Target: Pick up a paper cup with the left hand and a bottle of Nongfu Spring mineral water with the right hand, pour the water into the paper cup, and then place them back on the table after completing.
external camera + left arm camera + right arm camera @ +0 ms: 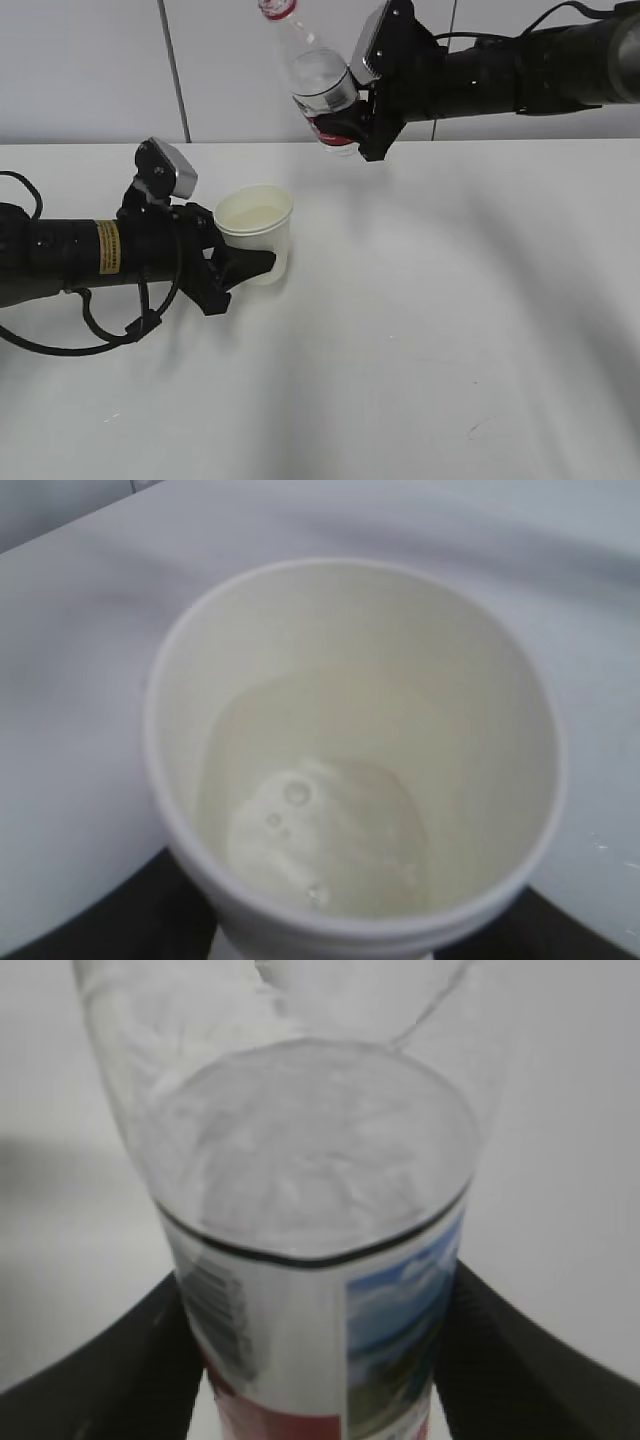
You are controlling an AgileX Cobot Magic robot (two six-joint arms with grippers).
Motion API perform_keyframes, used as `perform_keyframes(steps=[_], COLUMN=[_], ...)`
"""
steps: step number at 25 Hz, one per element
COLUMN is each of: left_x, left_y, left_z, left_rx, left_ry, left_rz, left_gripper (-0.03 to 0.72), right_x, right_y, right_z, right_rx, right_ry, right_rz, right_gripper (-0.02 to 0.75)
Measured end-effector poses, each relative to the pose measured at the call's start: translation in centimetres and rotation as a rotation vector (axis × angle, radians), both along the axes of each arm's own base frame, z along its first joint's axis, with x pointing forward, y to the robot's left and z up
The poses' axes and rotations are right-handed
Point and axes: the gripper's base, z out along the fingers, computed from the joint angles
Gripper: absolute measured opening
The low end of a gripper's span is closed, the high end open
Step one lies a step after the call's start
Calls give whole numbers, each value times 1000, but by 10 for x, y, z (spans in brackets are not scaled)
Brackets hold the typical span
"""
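Here the left hand (243, 268), a black arm with a yellow label on its barrel, has its two black fingers clamped on the lower wall of the white paper cup (256, 232). The cup stands upright at or just above the plain white table (450, 330); I cannot tell whether its base touches. Gripping low leaves the wide mouth free to receive a pour, and the left wrist view looks straight down into it: clear water (325, 830) with a few bubbles fills the cup to about half or more.

The right hand (352, 128), the unlabelled black arm reaching in from the right, holds the clear plastic bottle with a red and white label (320, 90) well above the table and up and to the right of the cup. Its jaws are closed on the labelled band, as the right wrist view shows with dark fingers on both sides of the label. The bottle's neck points up and leans a little left, so nothing runs out, and water stands level inside.

Since the cup already holds some water and the bottle is near upright and off to the side, the pour looks done, or paused, with both items still to be set down.
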Motion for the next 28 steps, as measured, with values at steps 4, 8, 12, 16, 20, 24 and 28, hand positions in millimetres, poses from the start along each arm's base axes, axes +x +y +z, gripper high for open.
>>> perform_keyframes(steps=[4, 8, 12, 16, 20, 24, 28], left_x=[2, 2, 4, 3, 2, 1, 1], left_y=[1, 1, 1, -1, -2, -4, -3], left_z=[1, 1, -3, -8, -17, -26, -27], left_rx=[2, 3, -16, -47, -69, -90, -62], left_ry=[-23, -28, -14, -8, -8, -6, -37], left_rz=[13, 19, 35, 23, 1, -21, -29], left_gripper=[375, 375, 375, 375, 375, 375, 375], right_x=[1, 1, -3, -4, -9, -17, -20], right_y=[0, -1, -12, -28, -40, -41, -40], right_z=[-8, -25, -29, -35, -48, -58, -62], right_rx=[72, 150, 291, 339, 357, 403, 429], right_ry=[104, 185, 244, 269, 282, 252, 240], right_rz=[-40, -69, -62, -95, -122, -127, -122], right_gripper=[473, 473, 473, 473, 473, 473, 473])
